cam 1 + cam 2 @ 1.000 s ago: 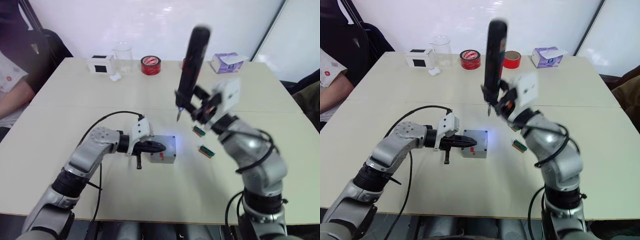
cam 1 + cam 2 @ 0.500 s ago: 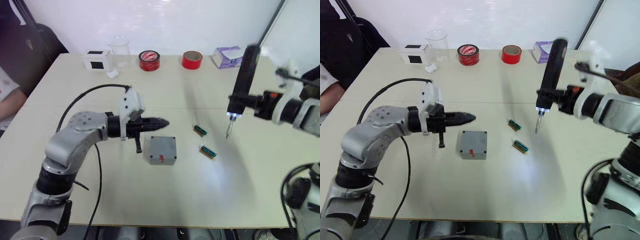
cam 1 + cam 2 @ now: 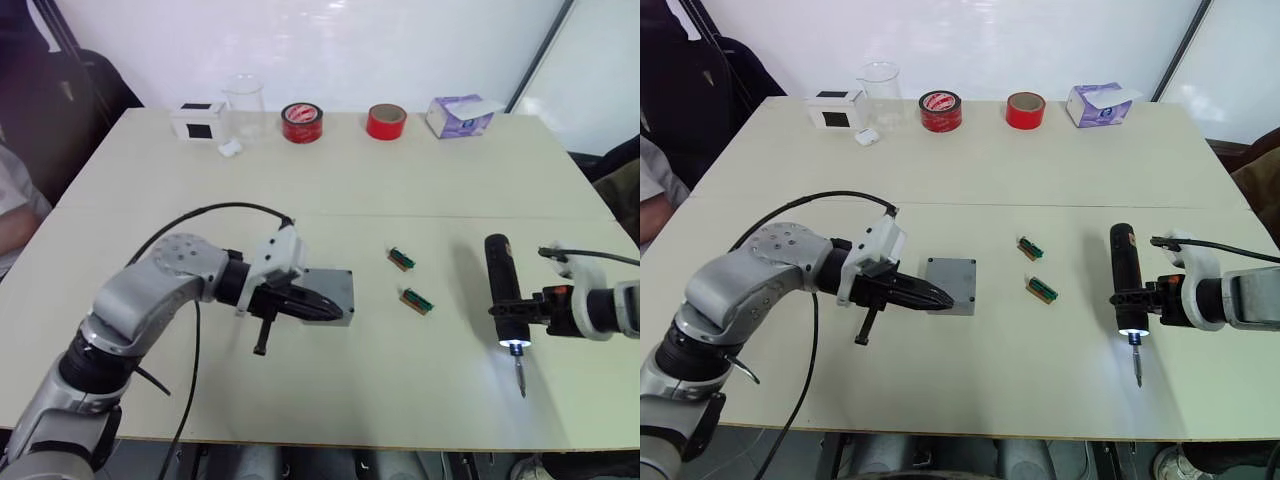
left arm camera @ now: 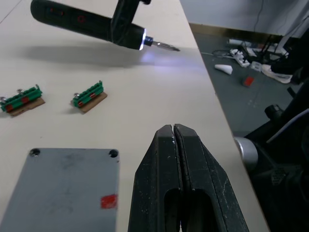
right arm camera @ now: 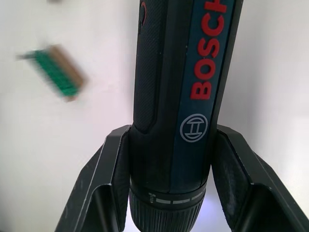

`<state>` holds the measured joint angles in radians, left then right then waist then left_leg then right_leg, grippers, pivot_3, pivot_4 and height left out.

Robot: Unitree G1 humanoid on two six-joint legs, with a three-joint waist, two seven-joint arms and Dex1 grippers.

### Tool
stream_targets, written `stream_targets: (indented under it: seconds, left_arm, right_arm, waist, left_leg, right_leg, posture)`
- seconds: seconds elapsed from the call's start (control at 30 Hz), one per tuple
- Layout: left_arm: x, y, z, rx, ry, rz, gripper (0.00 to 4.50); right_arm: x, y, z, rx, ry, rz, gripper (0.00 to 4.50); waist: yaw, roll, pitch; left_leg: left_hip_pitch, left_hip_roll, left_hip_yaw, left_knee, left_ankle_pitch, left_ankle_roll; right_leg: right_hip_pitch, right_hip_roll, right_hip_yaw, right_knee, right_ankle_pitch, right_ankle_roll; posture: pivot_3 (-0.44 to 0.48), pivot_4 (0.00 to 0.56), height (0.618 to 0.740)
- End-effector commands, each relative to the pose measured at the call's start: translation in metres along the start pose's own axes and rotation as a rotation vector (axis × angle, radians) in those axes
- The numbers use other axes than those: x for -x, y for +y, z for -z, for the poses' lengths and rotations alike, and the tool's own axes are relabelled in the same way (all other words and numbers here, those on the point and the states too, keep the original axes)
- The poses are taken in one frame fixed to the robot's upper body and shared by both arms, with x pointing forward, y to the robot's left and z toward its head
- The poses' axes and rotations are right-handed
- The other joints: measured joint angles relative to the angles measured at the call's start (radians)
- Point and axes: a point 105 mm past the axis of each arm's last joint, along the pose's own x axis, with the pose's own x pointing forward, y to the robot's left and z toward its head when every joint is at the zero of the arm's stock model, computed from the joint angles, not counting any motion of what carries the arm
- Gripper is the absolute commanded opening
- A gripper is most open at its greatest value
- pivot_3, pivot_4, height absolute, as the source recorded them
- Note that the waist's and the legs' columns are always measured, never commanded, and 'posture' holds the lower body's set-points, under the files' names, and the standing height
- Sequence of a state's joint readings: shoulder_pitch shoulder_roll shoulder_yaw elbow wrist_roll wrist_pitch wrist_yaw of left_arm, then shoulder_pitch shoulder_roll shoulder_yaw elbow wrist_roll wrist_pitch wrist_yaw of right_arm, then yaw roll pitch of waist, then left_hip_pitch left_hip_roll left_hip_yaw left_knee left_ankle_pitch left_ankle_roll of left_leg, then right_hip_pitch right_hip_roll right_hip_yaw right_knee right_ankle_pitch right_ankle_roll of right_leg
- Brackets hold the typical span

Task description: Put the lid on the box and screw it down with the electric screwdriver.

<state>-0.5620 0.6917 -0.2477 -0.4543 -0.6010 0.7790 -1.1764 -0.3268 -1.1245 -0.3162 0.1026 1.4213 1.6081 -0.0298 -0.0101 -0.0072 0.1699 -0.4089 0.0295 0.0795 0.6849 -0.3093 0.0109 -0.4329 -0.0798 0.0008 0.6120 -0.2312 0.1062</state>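
The right gripper (image 5: 169,193) clamps the electric screwdriver (image 3: 1124,275), a black pen-shaped tool with red lettering, lying level just above the table (image 3: 1060,160) near its right edge, white tip light glowing. The left gripper (image 4: 175,159), fingers pressed together and empty, hovers over the grey box (image 4: 63,188), lid (image 3: 958,278) on, red mark visible, mid-table.
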Motion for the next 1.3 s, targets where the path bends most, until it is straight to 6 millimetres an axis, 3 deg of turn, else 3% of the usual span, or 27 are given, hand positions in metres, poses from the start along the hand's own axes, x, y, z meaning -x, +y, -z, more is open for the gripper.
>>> stream_targets:
  seconds: [0.03,0.2,0.27,0.3,0.43,0.6,0.7,0.8,0.87,0.93,1.07,1.17,1.3]
  left_arm:
    - [-0.002,-0.003,-0.002,-0.001,-0.013,-0.01,0.0]
    - [0.004,0.005,0.007,0.041,-0.013,-0.067,0.0]
    - [0.007,0.007,0.011,0.071,-0.024,-0.087,0.0]
    - [0.007,0.007,0.013,0.075,-0.021,-0.087,0.0]
    - [0.009,0.008,0.017,0.088,-0.017,-0.109,0.0]
    - [0.015,0.015,0.017,0.113,-0.049,-0.153,0.0]
    - [0.024,0.02,0.016,0.121,-0.051,-0.193,0.0]
    - [0.041,0.03,0.013,0.138,-0.071,-0.262,0.0]
    - [0.058,0.039,0.012,0.156,-0.083,-0.341,0.0]
    - [0.07,0.047,0.019,0.161,-0.058,-0.421,0.0]
    - [0.071,0.057,0.034,0.149,0.016,-0.489,0.0]
    - [0.059,0.072,0.062,0.152,0.136,-0.579,0.0]
    - [0.044,0.06,0.066,0.196,0.112,-0.537,0.0]
  right_arm:
    - [0.002,0.005,-0.009,0.033,-0.011,-0.007,1.87]
    - [-0.008,-0.004,-0.005,0.043,0.025,0.064,1.87]
    - [-0.01,-0.009,0.0,0.05,0.048,0.095,2.83]
    - [-0.011,-0.011,0.002,0.059,0.055,0.111,2.97]
    - [-0.013,-0.012,0.006,0.072,0.059,0.113,4.43]
    - [-0.008,-0.006,-0.007,0.052,-0.027,0.058,4.48]
    - [0.012,0.002,-0.027,0.102,-0.122,0.054,4.48]
    - [0.037,0.019,-0.048,0.187,-0.214,0.03,4.48]
    - [0.06,0.046,-0.063,0.321,-0.283,0.001,4.48]
    - [0.064,0.079,-0.065,0.499,-0.308,-0.046,4.48]
    - [0.044,0.121,-0.048,0.752,-0.296,-0.146,4.48]
    - [-0.003,0.172,-0.002,0.997,-0.26,-0.377,4.48]
    - [-0.023,0.181,0.024,1.001,-0.245,-0.487,4.48]
  waist:
    - [-0.001,0.0,0.0]
    - [-0.001,0.0,0.0]
    - [0.0,0.0,0.0]
    - [0.001,-0.001,0.0]
    - [0.004,-0.004,-0.002]
    - [0.002,-0.008,-0.003]
    - [0.0,-0.006,-0.002]
    - [-0.003,-0.004,-0.001]
    - [-0.004,-0.003,-0.001]
    - [-0.003,-0.004,-0.001]
    - [-0.001,-0.006,-0.001]
    - [0.001,-0.007,-0.002]
    - [0.005,-0.007,-0.001]
  left_leg:
    - [0.0,0.0,0.0,0.0,0.0,0.0]
    - [0.0,0.0,0.0,0.0,0.0,0.0]
    - [0.0,0.0,0.0,0.0,0.0,0.0]
    - [0.0,0.0,0.0,0.0,0.0,0.0]
    - [0.0,0.0,0.0,0.001,0.0,0.0]
    - [0.001,-0.001,-0.001,0.002,0.0,0.0]
    - [0.001,0.0,-0.001,0.002,0.0,0.0]
    - [0.001,0.0,-0.001,0.002,0.0,0.0]
    - [0.001,0.0,-0.001,0.001,0.0,0.0]
    - [0.001,0.001,-0.001,0.0,0.0,0.0]
    - [0.001,0.002,-0.003,-0.001,0.0,0.0]
    - [0.001,0.001,-0.003,-0.001,0.0,0.0]
    - [-0.002,0.0,-0.002,0.001,0.0,-0.001]
  right_leg:
    - [0.0,0.0,0.0,0.0,0.0,0.0]
    - [0.0,0.0,0.0,0.0,0.0,0.001]
    - [0.0,0.0,0.0,0.0,0.0,0.001]
    - [0.0,0.0,-0.001,0.0,0.0,0.001]
    - [0.002,-0.001,-0.001,0.0,0.0,0.0]
    - [0.004,-0.002,-0.001,-0.001,0.0,-0.001]
    - [0.003,-0.002,-0.001,-0.001,0.0,0.0]
    - [0.002,-0.001,-0.001,0.0,0.0,0.0]
    - [0.001,-0.001,-0.001,0.002,0.001,0.001]
    - [0.0,0.001,-0.001,0.002,0.001,0.001]
    - [0.0,0.002,-0.003,0.002,0.0,0.0]
    - [0.001,0.0,-0.003,0.001,0.0,0.0]
    - [0.0,-0.003,-0.003,0.001,0.001,0.001]
  posture:
    - [0.0,0.15,0.74]
    - [0.0,0.15,0.74]
    - [0.0,0.15,0.74]
    - [0.0,0.15,0.74]
    - [0.0,0.15,0.74]
    - [0.0,0.15,0.74]
    - [0.0,0.15,0.74]
    - [0.0,0.15,0.74]
    - [0.0,0.15,0.74]
    - [0.0,0.15,0.74]
    - [0.0,0.15,0.74]
    - [0.0,0.15,0.74]
    - [0.0,0.15,0.74]
